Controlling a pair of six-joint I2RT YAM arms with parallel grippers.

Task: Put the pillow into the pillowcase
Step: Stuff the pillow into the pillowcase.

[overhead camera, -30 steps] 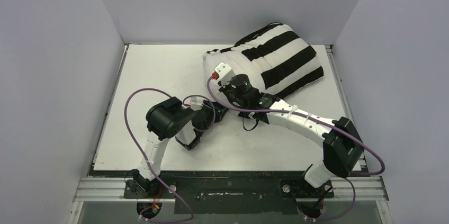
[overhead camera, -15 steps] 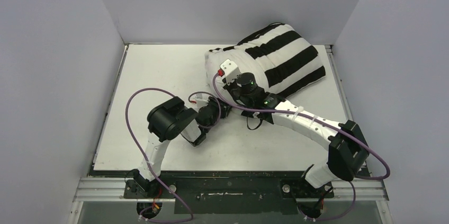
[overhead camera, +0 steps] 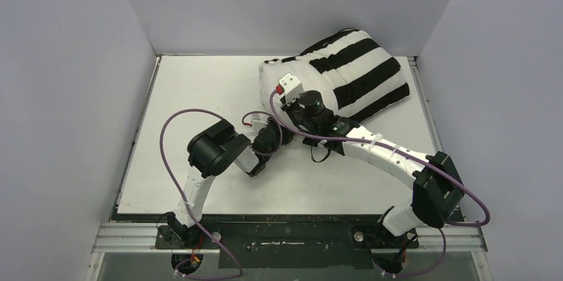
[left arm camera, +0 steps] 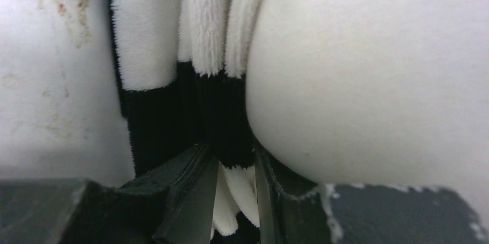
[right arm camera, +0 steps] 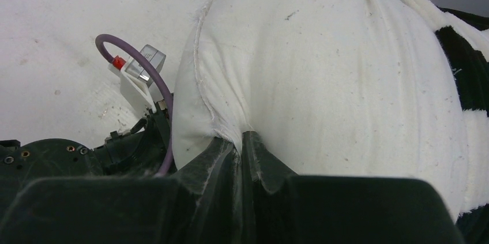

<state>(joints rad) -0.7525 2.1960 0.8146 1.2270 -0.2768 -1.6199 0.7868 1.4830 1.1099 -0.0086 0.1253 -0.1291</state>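
Inside left gripper (left arm camera: 230,170): pillowcase (left arm camera: 150,42) edge.

We can't make out any readable text, label, brand or number in any of the views. The pillowcase (overhead camera: 358,75) only shows its black and white stripes, the pillow (right arm camera: 323,71) is plain off-white fabric, and the bench (overhead camera: 199,95) has some faint stains but no lettering we could read.
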